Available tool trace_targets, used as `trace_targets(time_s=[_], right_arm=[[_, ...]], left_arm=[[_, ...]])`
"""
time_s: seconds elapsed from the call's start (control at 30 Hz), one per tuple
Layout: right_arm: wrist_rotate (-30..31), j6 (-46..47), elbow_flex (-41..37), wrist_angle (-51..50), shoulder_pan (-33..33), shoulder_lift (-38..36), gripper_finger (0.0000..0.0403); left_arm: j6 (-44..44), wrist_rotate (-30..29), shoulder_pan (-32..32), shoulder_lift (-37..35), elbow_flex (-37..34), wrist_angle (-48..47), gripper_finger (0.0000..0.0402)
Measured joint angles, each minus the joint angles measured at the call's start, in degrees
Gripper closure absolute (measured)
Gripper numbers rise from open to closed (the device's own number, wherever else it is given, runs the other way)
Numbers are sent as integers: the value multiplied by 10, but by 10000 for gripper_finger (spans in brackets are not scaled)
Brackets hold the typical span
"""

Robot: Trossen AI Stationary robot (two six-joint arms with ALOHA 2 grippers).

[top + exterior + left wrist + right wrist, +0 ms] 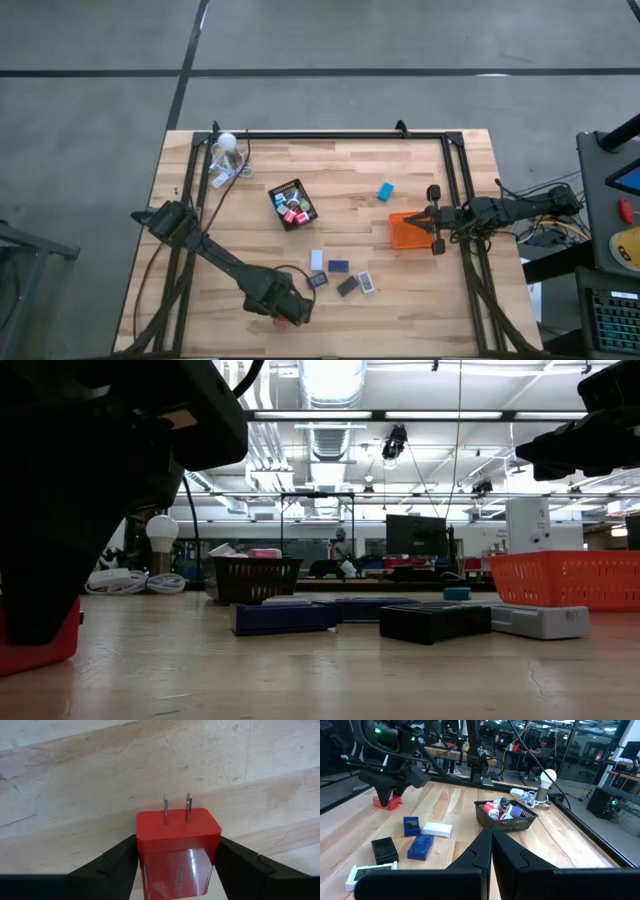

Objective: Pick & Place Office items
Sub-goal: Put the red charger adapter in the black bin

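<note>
My left gripper stands near the table's front edge, left of centre, shut on a red block with two metal prongs. That block also shows at the left of the low view and in the right wrist view. Several office items lie right of it: a white piece, a blue one and a black one. The black mesh tray holds several more. My right gripper waits shut over the orange tray. My left gripper pinches the red block's two opposite side faces between its two fingers. The fingers come steeply from above. The pronged end face points away from the gripper. The block's underside appears to rest on the table in the low view.
A white bulb with cords sits at the far left corner. A light blue block lies alone between the two trays. A black frame rail runs along the table's far side and down both sides.
</note>
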Motion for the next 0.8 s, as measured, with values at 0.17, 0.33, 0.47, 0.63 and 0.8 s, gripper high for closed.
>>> trace_targets(time_s=[0.17, 0.33, 0.47, 0.63, 0.8], right_arm=[[0, 0, 0, 0, 0, 0, 394], [0, 0, 0, 0, 0, 0, 394], [0, 0, 0, 0, 0, 0, 394], [0, 0, 0, 0, 0, 0, 394], [0, 0, 0, 0, 0, 0, 394]], left_arm=[[0, 1, 0, 0, 0, 2, 160], [3, 2, 0, 1, 2, 4, 171], [3, 2, 0, 0, 2, 4, 185], [4, 2, 0, -2, 2, 5, 186], [4, 2, 0, -6, 1, 7, 186]])
